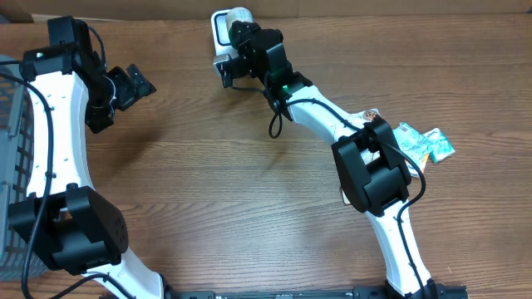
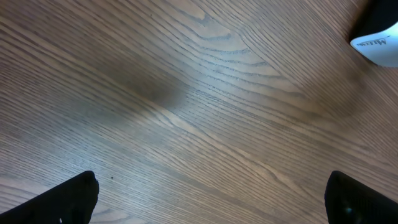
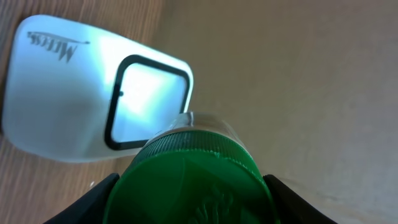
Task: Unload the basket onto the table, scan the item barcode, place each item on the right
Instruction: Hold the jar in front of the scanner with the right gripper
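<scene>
Green and ribbed at the rim: grips the lid [image 3: 193, 180] with the right gripper [image 3: 189, 202], one dark finger [image 3: 99, 196] pressed to its left flank and the other to its right, pinching it between them. Carries, beyond the lid, a clear jar [image 3: 205, 121], of which only the shoulder shows in the right wrist view. Holds the jar close by a white scanner [image 3: 56, 93], whose dark-framed window [image 3: 149, 99] glows pale just past that shoulder. Cannot tell whether jar and scanner touch. Shows a slanted logo on the scanner's housing, too blurred to read in full. Finds the scanner standing on the wooden table [image 3: 25, 186] at its far edge, against a tan wall [image 3: 298, 74]. Seen from overhead, stretches the right arm from the near right side up to that far edge, with teal packets [image 1: 420, 143] lying flat on the wood just beside its elbow.

Spreads the left gripper [image 2: 211, 199] wide, its dark fingertips [image 2: 68, 199] at the two lower corners of the left wrist view, wood grain showing between them. Hovers above the table, well apart from the jar, with a white corner of the scanner just inside the upper right of that view. Shows a grey basket [image 1: 10, 124] at the table's left edge, beside the left arm.
</scene>
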Available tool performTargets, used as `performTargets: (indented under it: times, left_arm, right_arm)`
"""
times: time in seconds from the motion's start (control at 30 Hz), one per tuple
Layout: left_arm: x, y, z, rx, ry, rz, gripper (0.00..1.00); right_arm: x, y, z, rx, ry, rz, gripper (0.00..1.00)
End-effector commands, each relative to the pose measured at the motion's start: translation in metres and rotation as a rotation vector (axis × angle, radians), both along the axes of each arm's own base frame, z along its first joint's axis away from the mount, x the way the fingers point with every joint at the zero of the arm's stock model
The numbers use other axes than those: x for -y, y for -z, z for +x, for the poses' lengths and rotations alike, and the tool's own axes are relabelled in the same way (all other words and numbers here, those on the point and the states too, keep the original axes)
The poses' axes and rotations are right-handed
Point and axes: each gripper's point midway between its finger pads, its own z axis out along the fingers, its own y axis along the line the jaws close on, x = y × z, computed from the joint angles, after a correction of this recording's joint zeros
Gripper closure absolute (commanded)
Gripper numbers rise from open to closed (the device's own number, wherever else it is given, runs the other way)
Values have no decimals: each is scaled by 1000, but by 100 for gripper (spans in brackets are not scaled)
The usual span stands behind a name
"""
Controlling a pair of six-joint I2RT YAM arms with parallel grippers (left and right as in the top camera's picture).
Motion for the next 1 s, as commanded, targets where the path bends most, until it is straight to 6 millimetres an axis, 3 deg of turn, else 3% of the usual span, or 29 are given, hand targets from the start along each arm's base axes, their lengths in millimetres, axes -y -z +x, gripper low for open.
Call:
performTargets:
  times: [0.0,0.37,0.53,0.6,0.8,0.97]
  left_arm:
    - [3,3,2,-8,16,6,0]
    - [3,4,2,-8,16,6,0]
    - [3,3,2,-8,16,6,1]
    - [3,3,2,-8,16,6,0]
    - [3,4,2,-8,16,6,0]
    - [3,3,2,-8,16,6,0]
  right_arm:
    - [-6,-28,3,71,-34,31,46]
    - [-6,-26,2,64,-35,28,46]
    - [-12,-34,-2,53,-52,80,46]
    - [-15,-46,-5,32,-53,149,46]
    - [-19,-114,-23,-26,-28,412,46]
    - [-24,-148,-62,-253,-7,596,46]
